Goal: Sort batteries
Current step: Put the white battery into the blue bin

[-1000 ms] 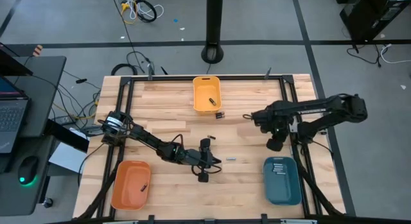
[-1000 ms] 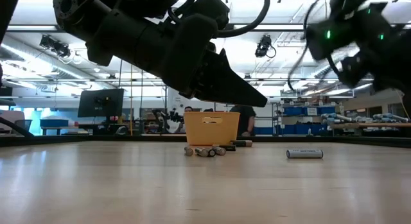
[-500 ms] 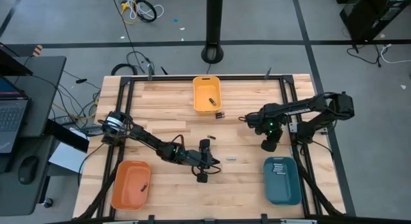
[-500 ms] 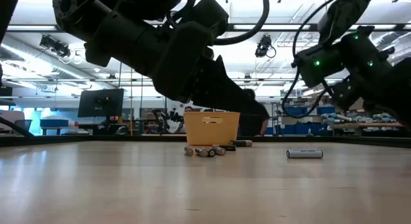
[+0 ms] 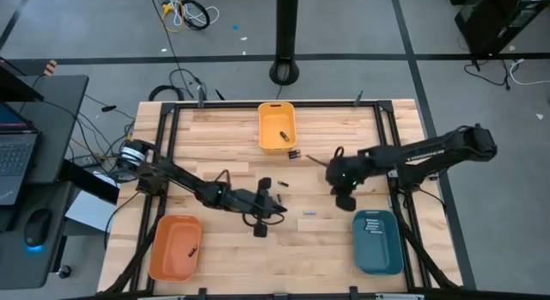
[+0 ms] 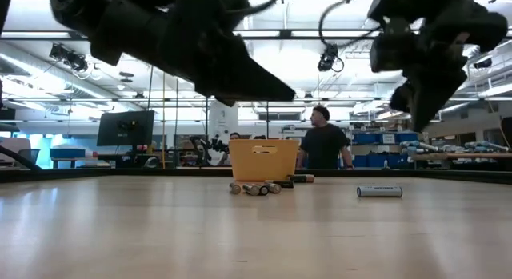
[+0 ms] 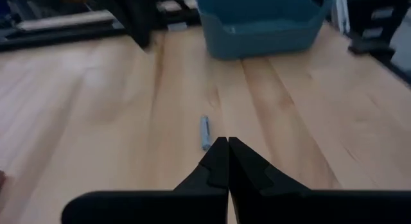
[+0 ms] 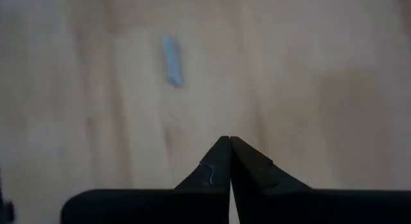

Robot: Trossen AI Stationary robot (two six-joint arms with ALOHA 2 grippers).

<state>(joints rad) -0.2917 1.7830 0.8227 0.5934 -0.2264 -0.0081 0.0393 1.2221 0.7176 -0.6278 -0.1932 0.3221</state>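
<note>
A pale silvery-blue battery (image 5: 309,212) (image 6: 379,191) (image 7: 205,132) (image 8: 171,60) lies on its side on the wooden table. Two dark batteries (image 5: 272,183) lie just past my left gripper. A few more batteries (image 5: 294,154) (image 6: 258,188) lie by the yellow bin (image 5: 277,128). My left gripper (image 5: 282,199) (image 7: 226,142) hovers shut above the table, left of the pale battery. My right gripper (image 5: 337,173) (image 8: 228,139) hangs shut, tipped steeply down, on the far right side of that battery. Both hold nothing.
The yellow bin, at the far middle, holds a dark battery. An orange bin (image 5: 174,247) at the near left also holds one. A teal bin (image 5: 376,241) (image 7: 263,22) stands at the near right. A person (image 6: 322,143) stands beyond the table's far edge.
My left gripper has risen and drawn back toward the table's left edge, staying shut. My right gripper has swung toward the table's middle and tipped from nearly level to steeply downward, also shut. No battery has moved.
</note>
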